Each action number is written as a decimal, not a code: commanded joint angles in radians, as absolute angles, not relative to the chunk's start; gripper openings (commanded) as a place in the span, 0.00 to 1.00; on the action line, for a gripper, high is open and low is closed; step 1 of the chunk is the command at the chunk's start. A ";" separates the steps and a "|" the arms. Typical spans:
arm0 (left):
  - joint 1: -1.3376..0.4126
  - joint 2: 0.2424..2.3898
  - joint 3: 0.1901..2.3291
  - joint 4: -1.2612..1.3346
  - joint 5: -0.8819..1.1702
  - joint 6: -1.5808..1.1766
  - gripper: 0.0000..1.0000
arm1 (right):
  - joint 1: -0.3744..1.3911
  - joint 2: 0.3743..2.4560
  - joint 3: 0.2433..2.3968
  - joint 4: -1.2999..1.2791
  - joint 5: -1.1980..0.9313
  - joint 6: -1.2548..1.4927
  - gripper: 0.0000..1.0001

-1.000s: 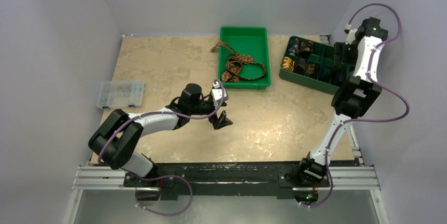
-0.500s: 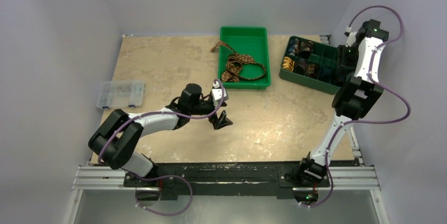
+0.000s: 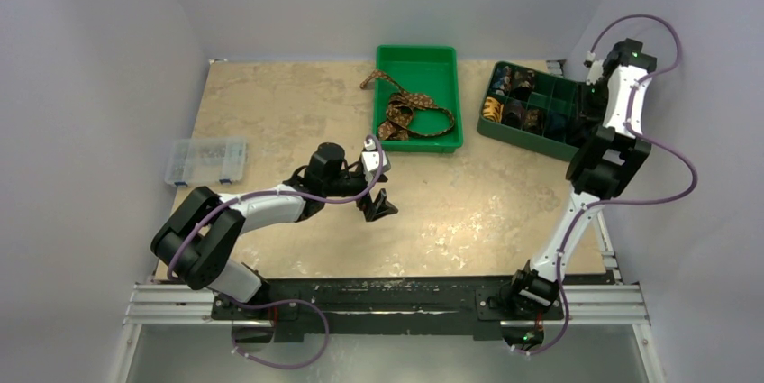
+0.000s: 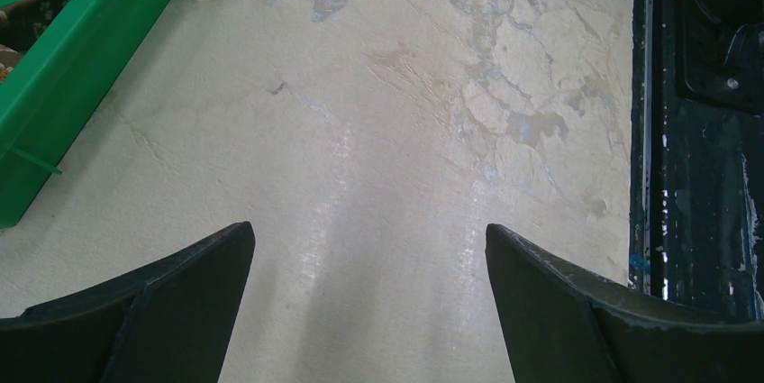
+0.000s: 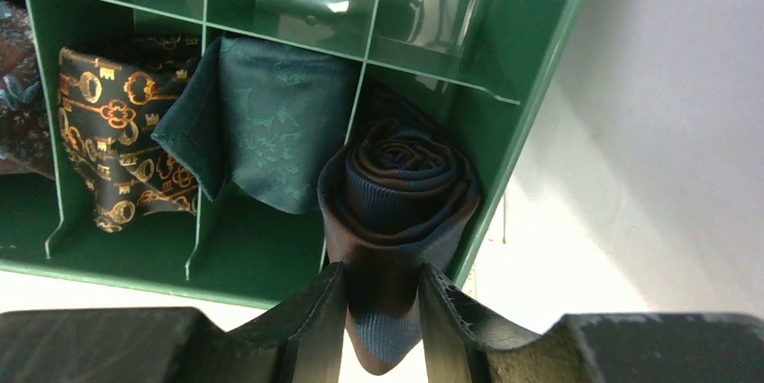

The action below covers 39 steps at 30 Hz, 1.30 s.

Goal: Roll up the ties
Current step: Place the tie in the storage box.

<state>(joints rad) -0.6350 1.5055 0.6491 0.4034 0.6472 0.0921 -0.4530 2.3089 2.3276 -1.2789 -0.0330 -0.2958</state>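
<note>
My right gripper [image 5: 382, 297] is shut on a rolled dark navy tie [image 5: 396, 194], a coil held over the corner cell of the green divided box [image 5: 270, 252]. In the top view that gripper [image 3: 590, 105] sits at the box's right end [image 3: 577, 86]. A loose brown patterned tie [image 3: 405, 108] lies in the green tray [image 3: 416, 57], one end hanging over its left wall. My left gripper [image 3: 378, 205] is open and empty, low over the bare tabletop [image 4: 369, 131]; its fingers [image 4: 180, 302] stand wide apart. The tray's corner [image 4: 81, 50] shows at the left of the left wrist view.
Other cells of the divided box hold a green tie [image 5: 261, 122], a black tie with gold keys [image 5: 113, 144] and a further dark patterned tie. A clear plastic case [image 3: 205, 159] lies at the table's left. The black rail [image 4: 703, 131] runs along the near edge.
My right arm's upper link and wrist have moved slightly down by the divided box. The left arm has not moved.
</note>
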 commanded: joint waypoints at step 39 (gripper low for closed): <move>-0.625 1.536 0.701 0.414 0.644 0.093 1.00 | -0.481 2.412 2.239 -1.132 -0.051 -0.299 0.32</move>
<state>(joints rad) -0.6350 1.5269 0.6666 0.3866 0.6399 0.0925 -0.4644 2.3550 2.2551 -1.1454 -0.0246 -0.3256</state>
